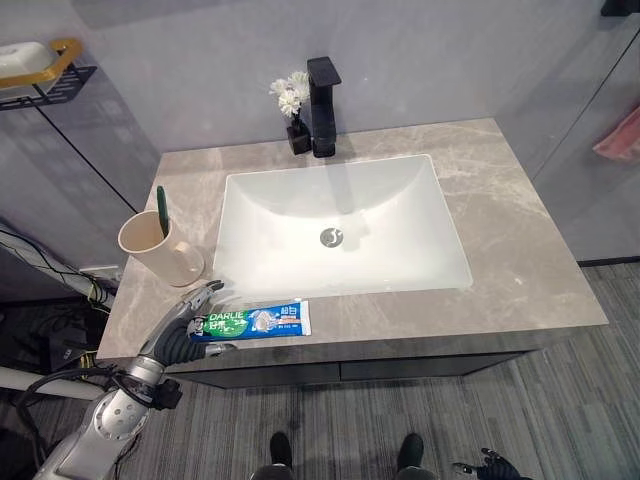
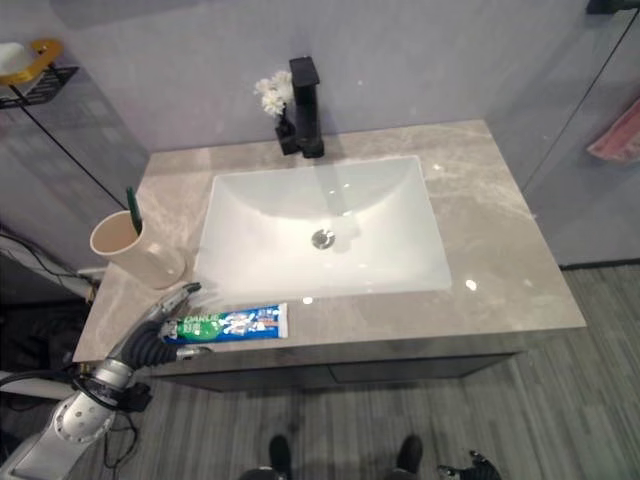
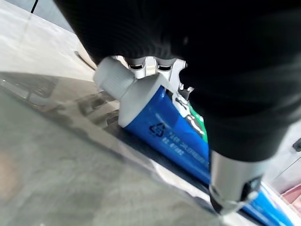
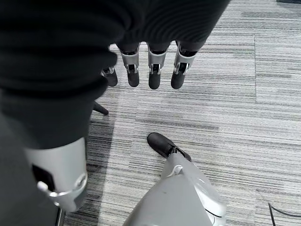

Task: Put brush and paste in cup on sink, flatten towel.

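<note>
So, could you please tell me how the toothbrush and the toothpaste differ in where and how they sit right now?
The toothbrush stands upright inside the cup; the toothpaste lies flat on the counter in front of the sink. The toothbrush is untouched, while the left hand is at the toothpaste's cap end. The toothbrush handle is green, the toothpaste mostly blue. Both are on the robot's left.
</note>
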`<state>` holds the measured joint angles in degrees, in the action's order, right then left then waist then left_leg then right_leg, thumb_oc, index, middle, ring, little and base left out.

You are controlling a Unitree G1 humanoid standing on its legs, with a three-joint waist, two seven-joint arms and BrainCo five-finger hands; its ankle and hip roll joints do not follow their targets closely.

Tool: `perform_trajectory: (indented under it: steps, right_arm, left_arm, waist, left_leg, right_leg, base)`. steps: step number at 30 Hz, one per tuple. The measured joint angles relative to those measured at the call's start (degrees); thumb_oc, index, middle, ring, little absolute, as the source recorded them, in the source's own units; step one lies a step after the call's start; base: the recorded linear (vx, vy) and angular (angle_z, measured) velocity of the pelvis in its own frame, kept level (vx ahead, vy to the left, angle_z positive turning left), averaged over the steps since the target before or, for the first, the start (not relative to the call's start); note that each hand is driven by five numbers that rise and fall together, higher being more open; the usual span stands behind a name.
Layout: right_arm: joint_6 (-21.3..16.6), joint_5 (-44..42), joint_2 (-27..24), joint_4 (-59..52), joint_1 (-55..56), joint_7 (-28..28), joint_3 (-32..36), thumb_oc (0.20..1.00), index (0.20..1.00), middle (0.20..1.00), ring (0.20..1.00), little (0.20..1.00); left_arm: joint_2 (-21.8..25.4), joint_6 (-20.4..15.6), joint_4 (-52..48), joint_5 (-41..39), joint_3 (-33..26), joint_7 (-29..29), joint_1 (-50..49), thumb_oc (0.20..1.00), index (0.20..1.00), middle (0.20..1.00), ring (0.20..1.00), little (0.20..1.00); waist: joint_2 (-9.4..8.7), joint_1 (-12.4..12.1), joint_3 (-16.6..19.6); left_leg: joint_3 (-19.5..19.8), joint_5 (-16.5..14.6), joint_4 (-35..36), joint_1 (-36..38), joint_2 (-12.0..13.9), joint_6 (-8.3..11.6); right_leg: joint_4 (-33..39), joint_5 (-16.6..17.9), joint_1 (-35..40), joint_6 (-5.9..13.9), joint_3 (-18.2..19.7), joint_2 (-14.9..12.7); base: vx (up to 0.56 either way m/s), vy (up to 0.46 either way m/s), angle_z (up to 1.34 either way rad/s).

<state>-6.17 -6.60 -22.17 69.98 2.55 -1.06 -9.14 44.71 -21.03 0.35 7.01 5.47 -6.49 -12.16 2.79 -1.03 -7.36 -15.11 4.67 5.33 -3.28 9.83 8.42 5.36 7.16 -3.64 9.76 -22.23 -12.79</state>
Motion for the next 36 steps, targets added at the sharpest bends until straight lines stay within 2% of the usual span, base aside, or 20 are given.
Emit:
perform_trajectory:
  steps: [4, 5, 6, 7, 9, 14, 17, 18, 21, 22, 24, 28, 36]
  right_arm:
    - [0.0, 0.0, 0.7, -0.5, 0.0, 0.0, 0.0, 1.0, 1.0, 1.0, 1.0, 1.0]
    - [0.0, -0.1, 0.9, -0.7, 0.0, 0.0, 0.0, 1.0, 1.0, 1.0, 1.0, 1.0]
    - [-0.1, -0.1, 1.0, -0.9, 0.0, 0.0, 0.0, 1.0, 1.0, 1.0, 1.0, 1.0]
    - [-0.1, -0.6, 1.3, -1.0, 0.0, 0.0, 0.0, 1.0, 1.0, 1.0, 1.0, 1.0]
    - [-0.2, -0.6, 1.3, -1.1, 0.0, 0.0, -0.1, 1.0, 1.0, 1.0, 1.0, 1.0]
    - [-0.4, -0.5, 1.3, -2.0, 0.0, -0.1, -0.1, 1.0, 1.0, 1.0, 1.0, 1.0]
    - [-0.4, -0.5, 1.3, -2.1, 0.0, -0.1, -0.1, 1.0, 1.0, 1.0, 1.0, 1.0]
    - [-0.4, -0.4, 1.1, -2.2, 0.0, -0.2, -0.1, 1.0, 1.0, 1.0, 1.0, 1.0]
    - [-0.4, -0.4, 1.0, -2.2, 0.0, -0.2, -0.1, 1.0, 1.0, 1.0, 1.0, 1.0]
    - [-0.4, -0.4, 1.0, -2.5, -0.1, -0.2, -0.1, 1.0, 1.0, 1.0, 1.0, 1.0]
    - [-0.4, -0.3, 1.0, -3.2, -0.1, -0.2, -0.1, 1.0, 1.0, 1.0, 1.0, 1.0]
    - [-0.5, 0.6, 0.8, -4.5, -0.4, -0.4, -0.1, 1.0, 1.0, 1.0, 1.0, 1.0]
    - [-1.0, 0.0, 0.3, -3.5, -0.9, -1.3, 1.7, 1.0, 1.0, 1.0, 1.0, 1.0]
  left_arm:
    - [0.6, 0.0, -0.1, 0.1, -0.2, 0.0, 1.0, 0.824, 0.824, 0.824, 0.824, 0.824]
    - [1.5, 0.0, -0.2, 0.4, -0.2, 0.0, 1.6, 0.78, 0.78, 0.78, 0.78, 0.78]
    - [2.3, 0.0, -0.3, 0.7, -0.2, 0.0, 2.1, 0.774, 0.774, 0.774, 0.774, 0.774]
    - [3.7, 0.0, -0.4, 0.9, 0.2, 0.0, 2.3, 0.708, 0.708, 0.708, 0.708, 0.708]
    - [4.9, -0.1, -0.5, 1.4, 0.7, 0.0, 2.7, 0.674, 0.674, 0.674, 0.674, 0.674]
    - [8.9, 0.0, -0.3, 5.9, 2.5, -0.1, 4.4, 0.73, 0.73, 0.73, 0.73, 0.73]
    - [9.2, 0.0, -0.3, 7.2, 2.6, 0.0, 5.1, 0.711, 0.711, 0.711, 0.711, 0.711]
    - [9.5, -0.1, -0.3, 7.5, 2.7, 0.0, 5.3, 0.63, 0.63, 0.63, 0.63, 0.63]
    - [10.1, 0.1, -0.2, 7.9, 3.1, 0.0, 6.0, 0.464, 0.464, 0.464, 0.464, 0.464]
    - [10.3, 0.1, -0.1, 8.3, 3.3, 0.0, 6.9, 0.3, 0.3, 0.3, 0.3, 0.3]
    - [11.0, 0.1, 0.1, 9.3, 4.1, 0.0, 9.0, 0.2, 0.2, 0.2, 0.2, 0.2]
    - [11.2, 0.3, 1.7, 10.7, 6.0, 0.0, 12.4, 0.2, 0.2, 0.2, 0.2, 0.2]
    - [10.5, 0.5, 3.7, 14.5, 9.2, 0.3, 14.6, 0.2, 0.2, 0.2, 0.2, 0.2]
  waist:
    - [-0.85, 0.0, -0.7]
    - [-1.04, 0.0, -1.0]
    - [-1.24, 0.0, -1.2]
    - [-1.45, 0.0, -1.4]
    - [-1.52, 0.1, -1.5]
    - [-1.15, 0.0, -1.9]
    - [-0.81, 0.0, -2.3]
    - [-0.61, 0.0, -2.5]
    - [-0.42, 0.1, -2.7]
    - [-0.46, 0.3, -2.9]
    - [-0.55, 0.4, -3.5]
    - [-0.57, 2.0, -4.0]
    - [-0.4, 2.5, -4.1]
  left_leg:
    - [-0.9, 0.0, 0.0, 0.2, 0.0, -0.02]
    - [-1.0, 0.0, 0.1, 0.2, 0.0, -0.02]
    - [-1.0, 0.0, 0.1, 0.2, 0.0, -0.04]
    - [-1.1, 0.1, 0.1, 0.2, 0.0, -0.05]
    - [-1.1, 0.1, 0.1, 0.2, -0.1, -0.05]
    - [-1.2, 0.1, 0.1, 0.2, -0.1, -0.05]
    - [-1.2, 0.1, 0.0, 0.2, -0.1, -0.05]
    - [-1.2, 0.1, 0.0, 0.2, -0.1, -0.05]
    - [-1.2, 0.1, 0.0, 0.2, -0.1, -0.05]
    - [-1.3, 0.1, 0.0, 0.2, -0.1, -0.05]
    - [-1.3, 0.1, -0.1, 0.2, -0.1, -0.05]
    - [-1.4, 0.1, -0.1, 0.4, -0.2, -0.06]
    - [-2.8, -0.1, -0.1, 3.3, -0.2, 0.04]
  right_leg:
    - [0.0, 0.4, -0.4, -0.31, 0.9, 0.0]
    - [0.1, 0.4, -0.4, -0.28, 1.0, 0.0]
    - [0.1, 0.4, -0.5, -0.26, 1.1, 0.0]
    - [0.1, 0.4, -0.5, -0.23, 1.1, 0.0]
    - [0.1, 0.5, -0.6, -0.2, 1.2, -0.1]
    - [0.1, 0.6, -0.7, -0.36, 1.3, -0.1]
    - [0.0, 0.6, -0.7, -0.39, 1.3, -0.1]
    - [0.0, 0.7, -0.7, -0.39, 1.3, -0.1]
    - [-0.2, 0.7, -0.7, -0.39, 1.3, -0.1]
    - [-0.2, 0.7, -0.7, -0.4, 1.3, -0.1]
    - [-0.3, 0.7, -0.7, -0.42, 1.4, -0.1]
    - [-0.4, 1.0, -0.7, -0.46, 1.5, -0.1]
    - [-0.4, 0.9, 1.1, -0.46, 2.7, 0.0]
  base:
    - [0.01, 0.02, -0.09]
    - [0.0, 0.01, -0.03]
    - [0.0, 0.0, 0.0]
    - [0.0, 0.0, 0.0]
    - [0.0, 0.0, 0.0]
    - [0.0, 0.0, 0.0]
    - [0.0, 0.0, 0.0]
    - [0.0, 0.0, 0.0]
    - [0.0, 0.0, 0.0]
    - [0.0, 0.0, 0.0]
    - [0.0, 0.0, 0.0]
    - [0.01, -0.001, -0.03]
    - [0.02, -0.003, -0.08]
